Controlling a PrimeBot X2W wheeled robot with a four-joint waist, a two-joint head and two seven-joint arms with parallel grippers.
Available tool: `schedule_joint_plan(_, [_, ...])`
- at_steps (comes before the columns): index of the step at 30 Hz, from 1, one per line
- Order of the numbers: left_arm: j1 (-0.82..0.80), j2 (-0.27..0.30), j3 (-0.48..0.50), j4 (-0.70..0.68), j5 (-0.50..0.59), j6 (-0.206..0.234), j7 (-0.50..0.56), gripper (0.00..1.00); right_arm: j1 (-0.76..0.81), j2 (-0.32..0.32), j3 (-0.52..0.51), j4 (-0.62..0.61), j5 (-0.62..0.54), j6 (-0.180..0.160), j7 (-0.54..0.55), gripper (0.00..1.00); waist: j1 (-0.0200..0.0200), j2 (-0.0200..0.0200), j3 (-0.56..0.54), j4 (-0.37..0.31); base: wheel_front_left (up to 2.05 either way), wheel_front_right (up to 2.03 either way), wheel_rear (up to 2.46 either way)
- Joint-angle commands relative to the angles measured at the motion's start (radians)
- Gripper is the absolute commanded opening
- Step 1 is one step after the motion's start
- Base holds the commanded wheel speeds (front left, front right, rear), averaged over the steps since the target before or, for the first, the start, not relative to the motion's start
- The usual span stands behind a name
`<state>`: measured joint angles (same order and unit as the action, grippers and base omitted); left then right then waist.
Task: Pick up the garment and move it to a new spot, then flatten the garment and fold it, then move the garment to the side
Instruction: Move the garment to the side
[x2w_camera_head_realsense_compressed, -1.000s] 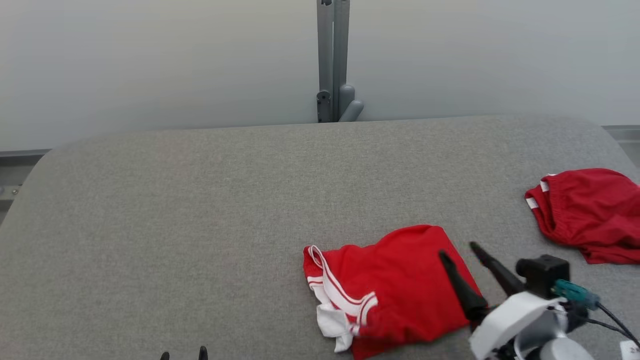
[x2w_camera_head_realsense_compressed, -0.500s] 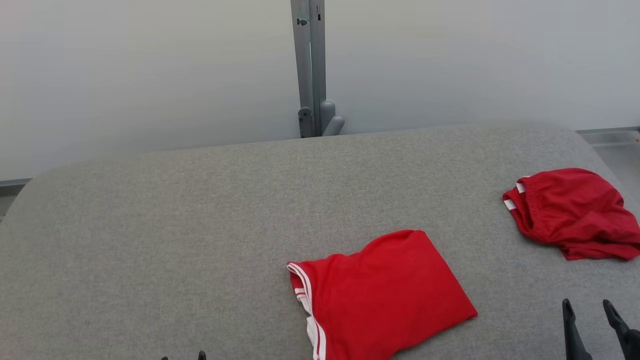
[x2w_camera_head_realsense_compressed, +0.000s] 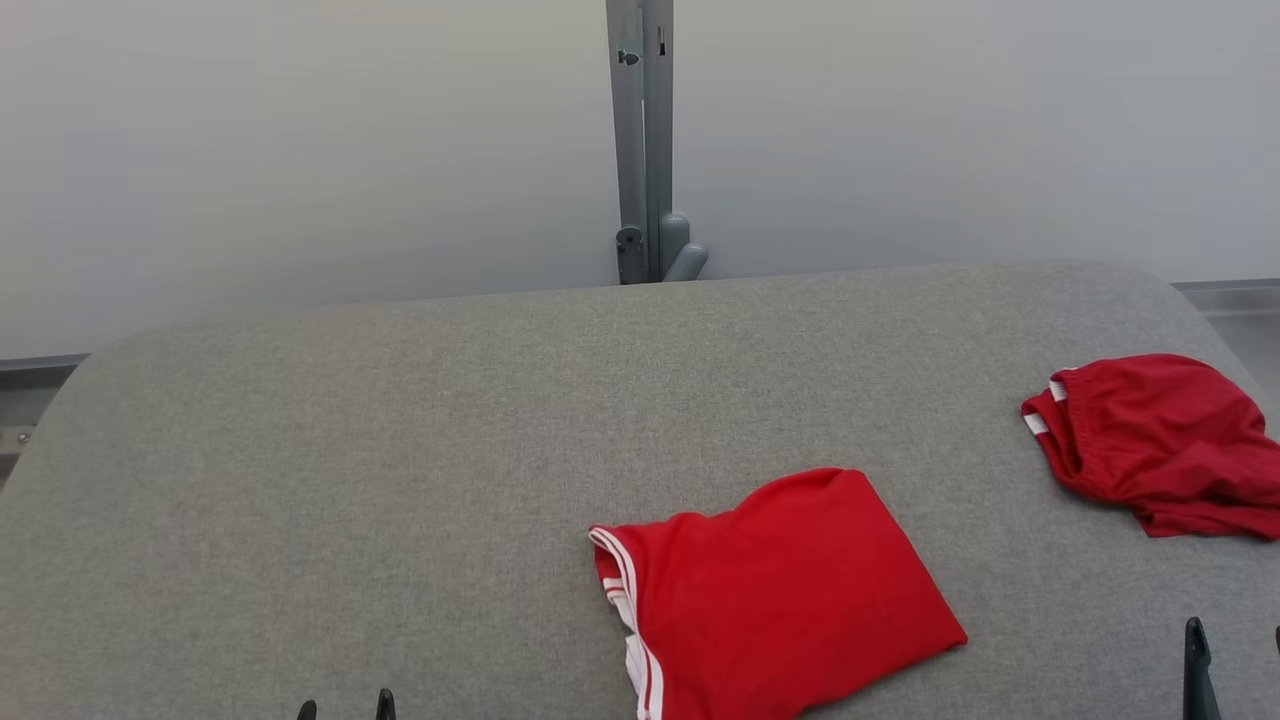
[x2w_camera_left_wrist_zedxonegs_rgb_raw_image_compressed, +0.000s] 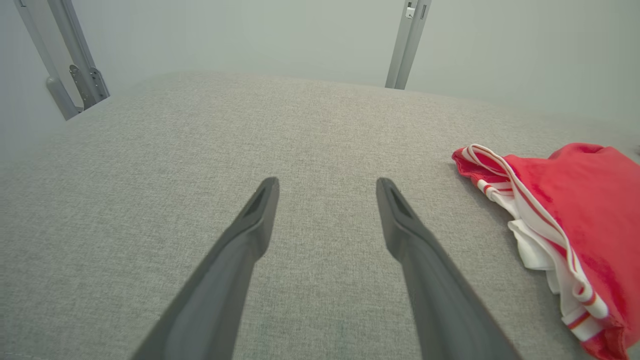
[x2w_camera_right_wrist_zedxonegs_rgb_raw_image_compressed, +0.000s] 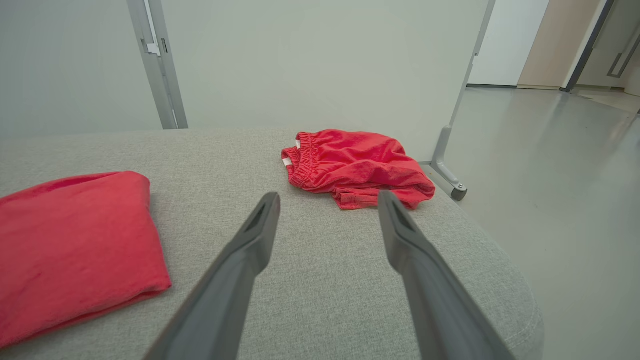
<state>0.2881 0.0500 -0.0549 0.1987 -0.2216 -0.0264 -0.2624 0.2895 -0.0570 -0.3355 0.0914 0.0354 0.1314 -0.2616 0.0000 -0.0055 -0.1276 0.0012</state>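
Observation:
A folded red garment (x2w_camera_head_realsense_compressed: 780, 590) with white trim along its left edge lies flat at the table's front centre. The left wrist view has it at the right (x2w_camera_left_wrist_zedxonegs_rgb_raw_image_compressed: 585, 235), and the right wrist view at the left (x2w_camera_right_wrist_zedxonegs_rgb_raw_image_compressed: 75, 245). My left gripper (x2w_camera_head_realsense_compressed: 342, 708) peeks over the bottom edge, well left of the garment; its jaws stand open over bare cloth (x2w_camera_left_wrist_zedxonegs_rgb_raw_image_compressed: 327, 187). Low at the right, my right gripper (x2w_camera_head_realsense_compressed: 1235, 660) is also open (x2w_camera_right_wrist_zedxonegs_rgb_raw_image_compressed: 328, 200), with nothing between its fingers, and it points toward the other garment.
A second red garment (x2w_camera_head_realsense_compressed: 1150, 445) lies crumpled near the table's right edge (x2w_camera_right_wrist_zedxonegs_rgb_raw_image_compressed: 355, 167). The grey fabric table (x2w_camera_head_realsense_compressed: 400, 450) has rounded corners. A grey post (x2w_camera_head_realsense_compressed: 645, 150) stands behind it. Beyond the right edge the floor drops away, with a frame foot (x2w_camera_right_wrist_zedxonegs_rgb_raw_image_compressed: 450, 177).
My right gripper has drawn back from the folded garment to the lower right. The garment's loose white trim now lies tucked along its left edge. The camera shifted a little.

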Motion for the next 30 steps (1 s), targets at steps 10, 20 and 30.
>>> schedule_joint_plan(10, [0.000,0.002,-0.001,-0.003,0.002,0.000,-0.003,1.00,-0.009,0.005,0.042,0.001,-0.001,-0.001,-0.004,1.00,0.0000,0.0055,-0.006,0.003,0.00,0.00,0.00])
schedule_joint_plan(20, [-0.005,0.002,-0.009,-0.001,-0.002,0.003,-0.003,1.00,-0.046,0.005,0.086,-0.005,0.016,-0.001,-0.004,1.00,0.0000,0.0055,0.007,0.013,0.00,0.00,0.00])
schedule_joint_plan(30, [-0.025,0.002,-0.035,0.009,-0.012,0.007,-0.003,1.00,-0.255,-0.073,0.313,0.220,0.143,-0.001,0.061,1.00,0.0000,0.0055,0.029,0.038,0.00,0.00,0.00])
